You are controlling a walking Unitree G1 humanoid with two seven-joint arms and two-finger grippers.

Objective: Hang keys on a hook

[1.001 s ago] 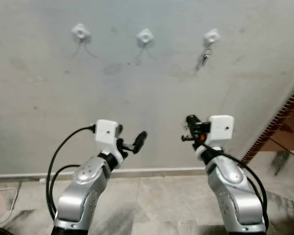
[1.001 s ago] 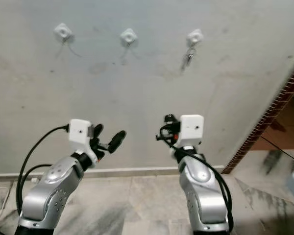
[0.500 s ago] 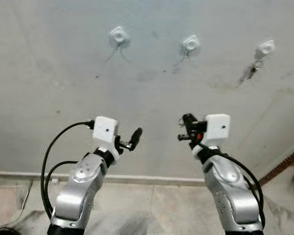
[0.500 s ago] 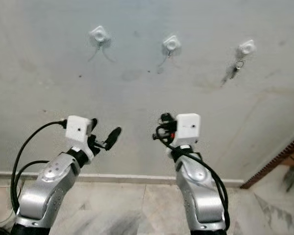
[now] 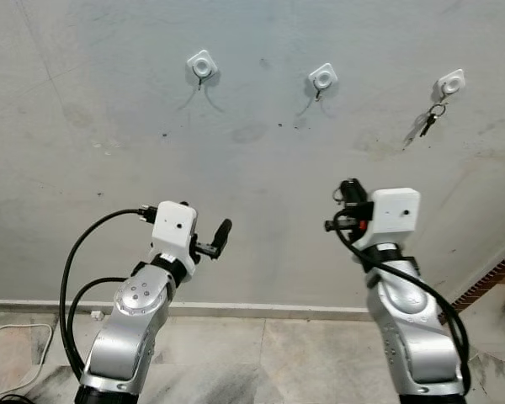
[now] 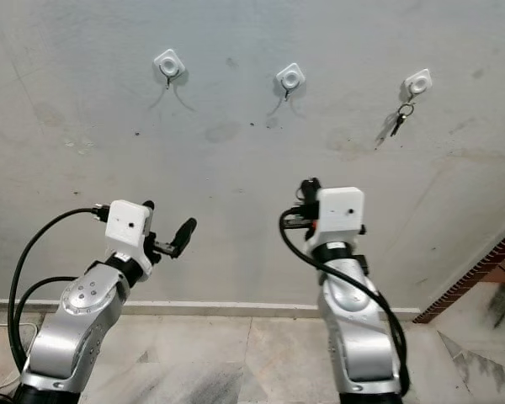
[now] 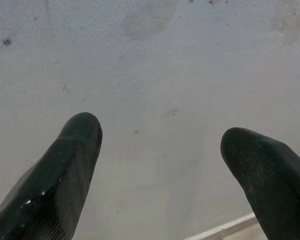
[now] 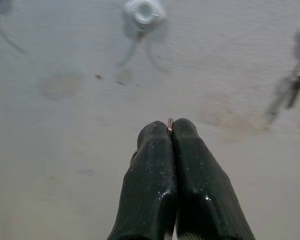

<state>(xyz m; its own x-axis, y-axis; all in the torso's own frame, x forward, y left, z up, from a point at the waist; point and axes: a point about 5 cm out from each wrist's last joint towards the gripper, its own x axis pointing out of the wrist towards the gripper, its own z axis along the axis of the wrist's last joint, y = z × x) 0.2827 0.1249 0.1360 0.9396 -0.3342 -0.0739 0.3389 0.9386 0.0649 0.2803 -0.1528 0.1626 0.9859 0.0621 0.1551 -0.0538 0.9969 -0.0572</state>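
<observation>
Three white hooks sit in a row high on the grey wall: a bare left hook (image 5: pixel 201 63), a bare middle hook (image 5: pixel 322 77) and a right hook (image 5: pixel 450 82). A bunch of keys (image 5: pixel 425 123) hangs from the right hook. My right gripper (image 5: pixel 347 199) is raised before the wall, well below the middle hook (image 8: pixel 144 11) and a little to its right. It is shut, and a thin metal edge of a key ring (image 8: pixel 170 123) shows between its fingertips. My left gripper (image 5: pixel 219 237) is held low on the left, open, with nothing between its fingers (image 7: pixel 75 145).
A white skirting strip (image 5: pixel 261 310) runs along the foot of the wall above the tiled floor (image 5: pixel 261 362). A red brick edge (image 5: pixel 498 276) closes the wall at the lower right. A white cable (image 5: pixel 7 333) lies on the floor at the left.
The view swung left along the wall. Since then my right gripper has risen and moved a little right, still shut. The left gripper has moved slightly.
</observation>
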